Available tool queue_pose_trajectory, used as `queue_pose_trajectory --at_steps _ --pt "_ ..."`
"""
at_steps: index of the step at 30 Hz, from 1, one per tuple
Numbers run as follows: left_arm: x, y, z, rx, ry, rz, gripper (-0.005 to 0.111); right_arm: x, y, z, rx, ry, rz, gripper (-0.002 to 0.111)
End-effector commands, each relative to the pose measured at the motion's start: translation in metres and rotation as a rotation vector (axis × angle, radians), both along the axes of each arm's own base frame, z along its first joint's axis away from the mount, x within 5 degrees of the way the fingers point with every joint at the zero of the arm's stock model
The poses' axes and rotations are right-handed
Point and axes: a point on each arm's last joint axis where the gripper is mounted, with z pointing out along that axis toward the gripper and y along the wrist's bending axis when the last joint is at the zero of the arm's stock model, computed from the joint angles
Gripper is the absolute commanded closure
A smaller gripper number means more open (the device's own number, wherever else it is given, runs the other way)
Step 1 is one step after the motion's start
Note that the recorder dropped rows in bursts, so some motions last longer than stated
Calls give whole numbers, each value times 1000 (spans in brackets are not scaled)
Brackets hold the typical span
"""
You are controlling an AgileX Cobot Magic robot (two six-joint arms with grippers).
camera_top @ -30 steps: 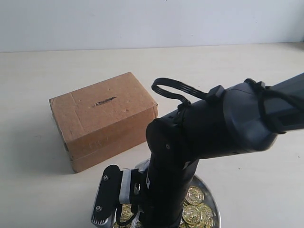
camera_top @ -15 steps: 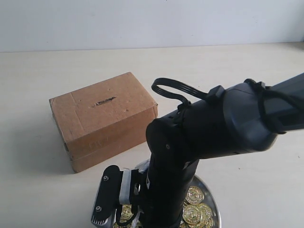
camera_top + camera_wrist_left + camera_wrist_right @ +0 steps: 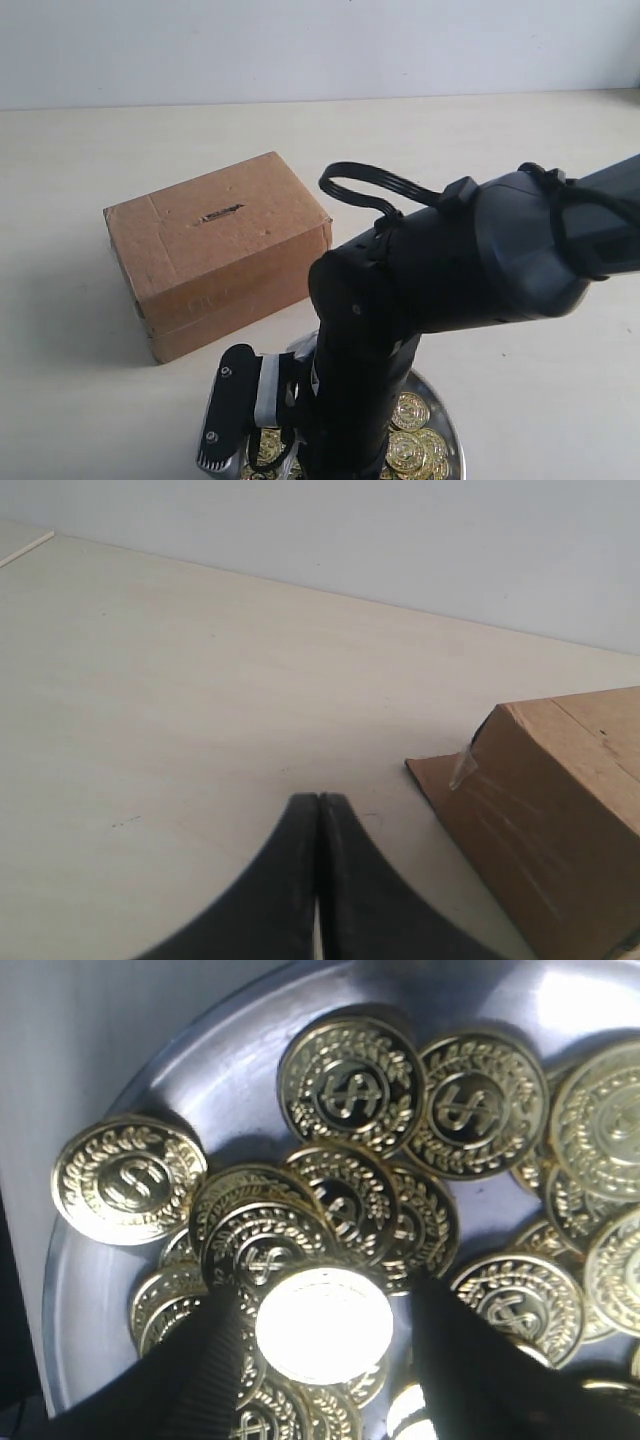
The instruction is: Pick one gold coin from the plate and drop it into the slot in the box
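The box point(image 3: 225, 250) sits on the pale counter point(image 3: 90, 420), its taped top facing up, and the slot point(image 3: 222, 213) shows as a short dark slit in that top face, near the middle. In the exterior view the plate point(image 3: 447, 410) lies on the counter just in front of the box and off to its right. It stands close to the box's near long side, but whether the two touch is hidden.

A heap of gold coins point(image 3: 408, 452) fills the plate, many overlapping. The right arm point(image 3: 450, 270) bends down over the plate, covering much of it and staying clear of the box.

The right tool point(image 3: 327, 1295) is down among the coins with its two dark fingers apart. One bright coin point(image 3: 323, 1325) lies between them, glaring white in the light. A thin gap shows on either side of it, so the fingers bracket the coin without clearly pressing it.

The left tool point(image 3: 318, 805) hangs above bare counter beside one end of the box, well apart from the slot. Its two fingers are pressed together with nothing between them.
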Motion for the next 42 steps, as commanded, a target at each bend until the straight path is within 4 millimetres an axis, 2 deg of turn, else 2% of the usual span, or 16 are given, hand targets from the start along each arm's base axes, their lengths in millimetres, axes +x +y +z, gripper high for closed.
queue_pose_trajectory --at_steps 1,8,16,22,34,42 --pt "0 0 0 -6 -11 -5 107 0 -1 -1 -10 -3 -6 58" --pt "0 0 0 -6 -11 -5 107 0 -1 -5 -21 6 -6 60" --pt "0 0 0 -6 -11 -5 107 0 -1 -5 -21 7 -9 82" --pt "0 0 0 -6 -11 -5 107 0 -1 -5 -21 7 -9 82" --pt "0 0 0 -6 -11 -5 107 -2 -2 28 52 -50 -3 82" --pt "0 0 0 -6 -11 -5 107 -12 -8 49 65 -13 30 82"
